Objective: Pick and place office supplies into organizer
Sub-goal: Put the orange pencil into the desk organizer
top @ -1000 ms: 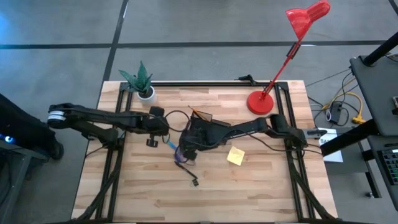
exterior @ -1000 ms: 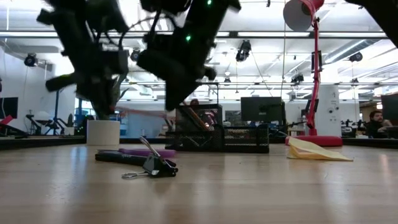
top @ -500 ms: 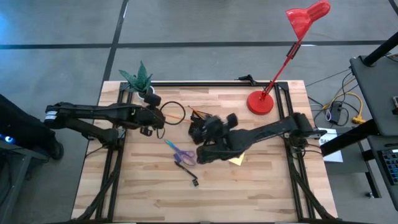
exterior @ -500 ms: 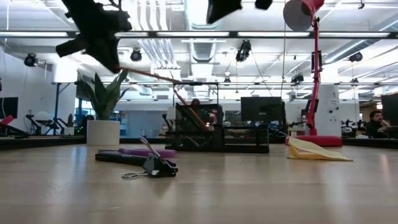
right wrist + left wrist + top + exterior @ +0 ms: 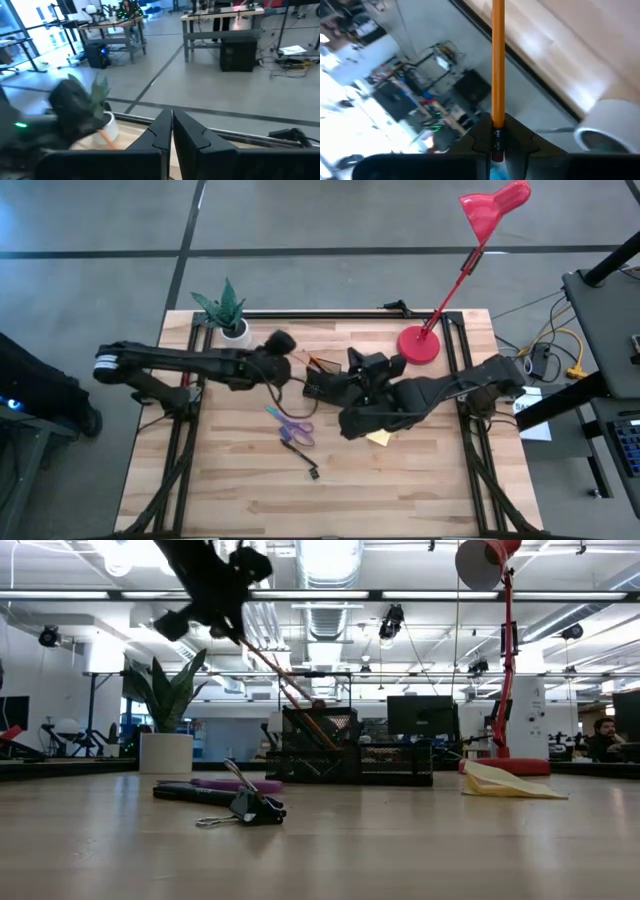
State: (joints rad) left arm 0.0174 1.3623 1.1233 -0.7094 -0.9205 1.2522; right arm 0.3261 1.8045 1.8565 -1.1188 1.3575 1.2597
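Note:
My left gripper (image 5: 283,348) is high above the table, left of the black organizer (image 5: 322,386), and shut on an orange pencil (image 5: 285,690). The pencil slants down from it toward the organizer (image 5: 360,755). My right gripper (image 5: 171,125) is shut and empty, raised just right of the organizer (image 5: 366,366). Purple-handled scissors (image 5: 291,426) lie flat on the table near the organizer. A black clip (image 5: 245,808) lies nearer the front. The yellow sticky-note pad (image 5: 505,783) lies at the right, partly under my right arm. My left gripper pinches the pencil's upper end (image 5: 496,131) between its two fingers. The pencil runs straight out along the fingers. The gripper slants down toward the table's right, and the pencil is tilted steeply with its lower end (image 5: 325,738) not yet inside the organizer.
A white plant pot (image 5: 235,330) stands at the far left corner, close behind my left arm. A red desk lamp (image 5: 420,345) stands at the far right. My right arm (image 5: 430,392) lies across the table's right middle. There is bare wood along the near edge.
My left gripper has risen and gone toward the table's right, to the organizer, carrying the orange pencil. The pencil has tipped from nearly level to a steep slant, its lower end now near the organizer. My right gripper has drawn back from the scissors toward the right and up.

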